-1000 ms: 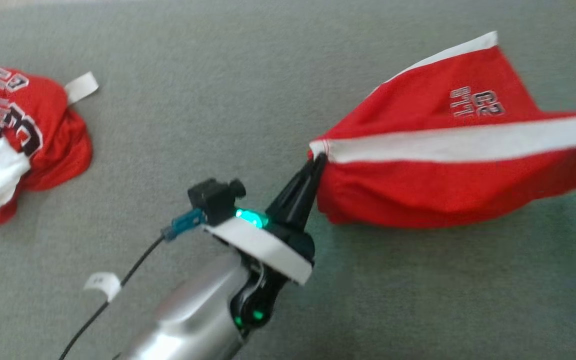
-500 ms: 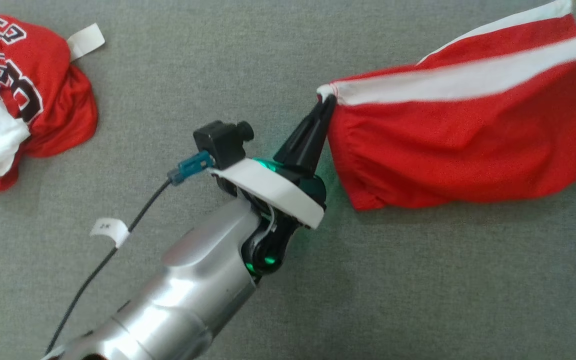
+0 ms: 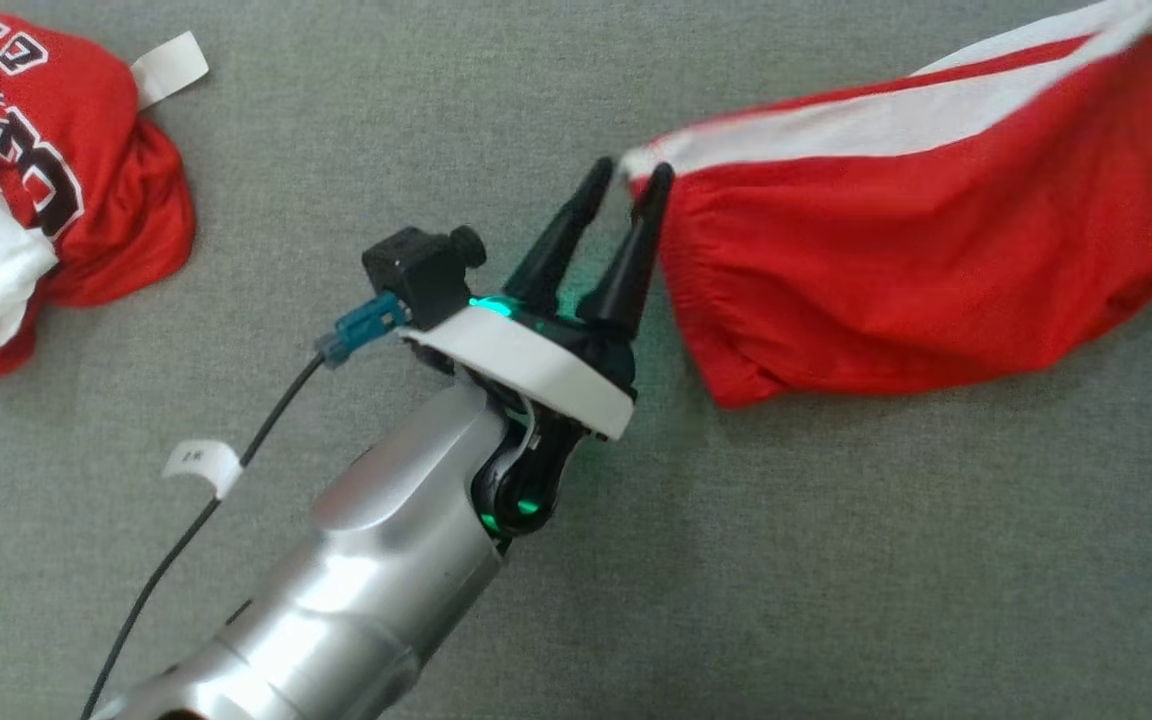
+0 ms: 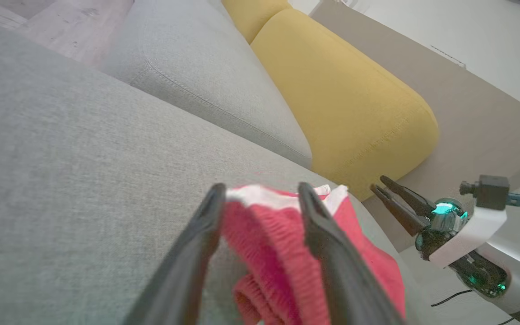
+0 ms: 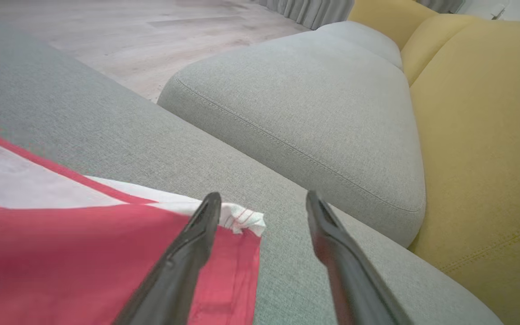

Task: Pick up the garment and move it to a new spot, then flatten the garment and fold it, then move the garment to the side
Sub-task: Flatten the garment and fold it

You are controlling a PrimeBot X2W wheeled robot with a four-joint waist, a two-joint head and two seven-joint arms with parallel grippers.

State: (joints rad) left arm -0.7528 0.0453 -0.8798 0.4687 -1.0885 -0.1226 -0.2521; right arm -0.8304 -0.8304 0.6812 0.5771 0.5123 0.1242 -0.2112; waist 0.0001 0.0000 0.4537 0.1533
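We find the garment (image 3: 916,250) stretched over the sofa (image 3: 436,120), its long axis running from the left gripper (image 3: 632,172), jaws apart astride the near corner, up and right to the right gripper (image 5: 263,197), jaws likewise apart beside the far corner.

L gripper (image 3: 633,170), jaws apart, at corner of red garment (image 3: 936,250).

jersey: crumpled red fabric jersey with black-and-white lettering (image 3: 86,150) bore outlined characters near its top fold, upside down, like "C2" but not surely readable | same jersey: part of a large black white-edged numeral, resembling a 3 | tag: small folded white paper tag (image 3: 201,464) carried tiny dark marks, too blurred to read
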